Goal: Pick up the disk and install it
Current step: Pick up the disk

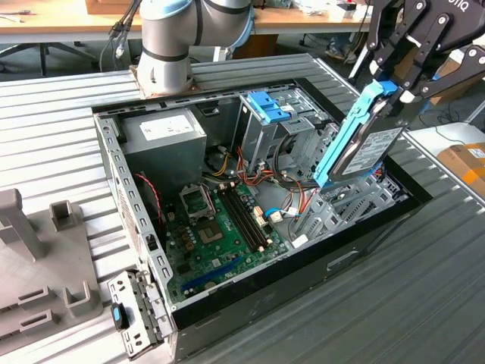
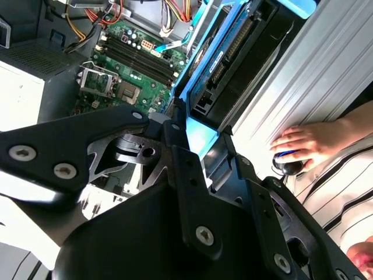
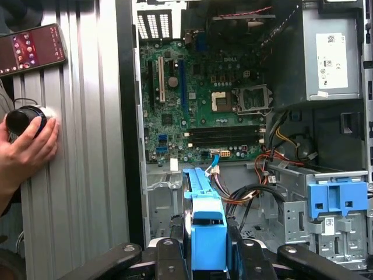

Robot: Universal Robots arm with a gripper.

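The gripper (image 1: 392, 92) is clenched on the disk (image 1: 362, 144), at its upper end. The disk hangs tilted over the open case (image 1: 303, 282), at its end toward the exterior view's right

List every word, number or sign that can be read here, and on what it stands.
Label on the power supply: too small to read.
Label on the disk: blurred, unreadable.
Screen of the phone: too small.
Print on the motherboard: DELL; the rest too small.
So little can be quoted.
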